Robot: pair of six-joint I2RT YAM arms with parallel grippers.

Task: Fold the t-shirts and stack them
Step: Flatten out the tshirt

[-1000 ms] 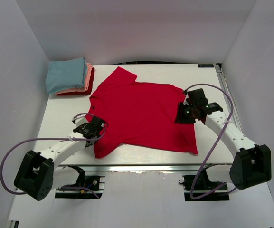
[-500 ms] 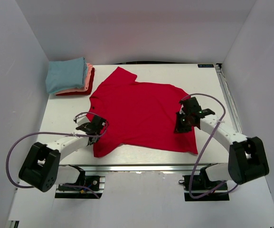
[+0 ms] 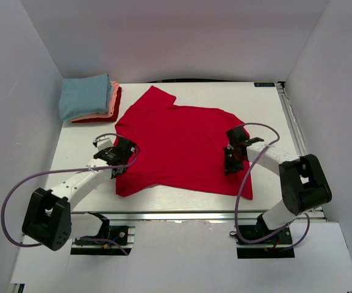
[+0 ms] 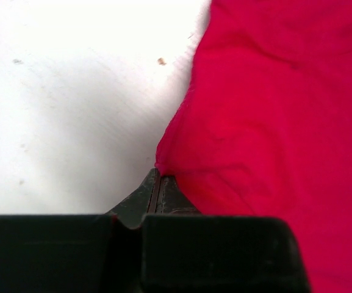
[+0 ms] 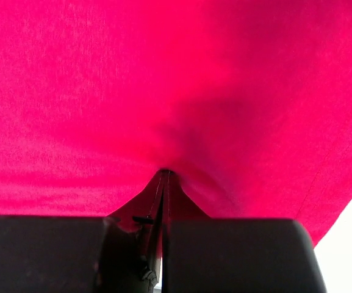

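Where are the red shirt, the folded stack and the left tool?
red shirt (image 3: 182, 146): top view, middle of its body.
folded stack (image 3: 85, 96): top view, light blue top layer.
left tool (image 4: 158, 176): left wrist view, shut fingertips pinching the shirt's edge.

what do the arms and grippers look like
Both the left arm and right arm are white links with bulky black joint housings. A thin purple cable loops along each. The left gripper and right gripper are black: blocky bodies, wedge-shaped fingers tapering to a point. No markings show.
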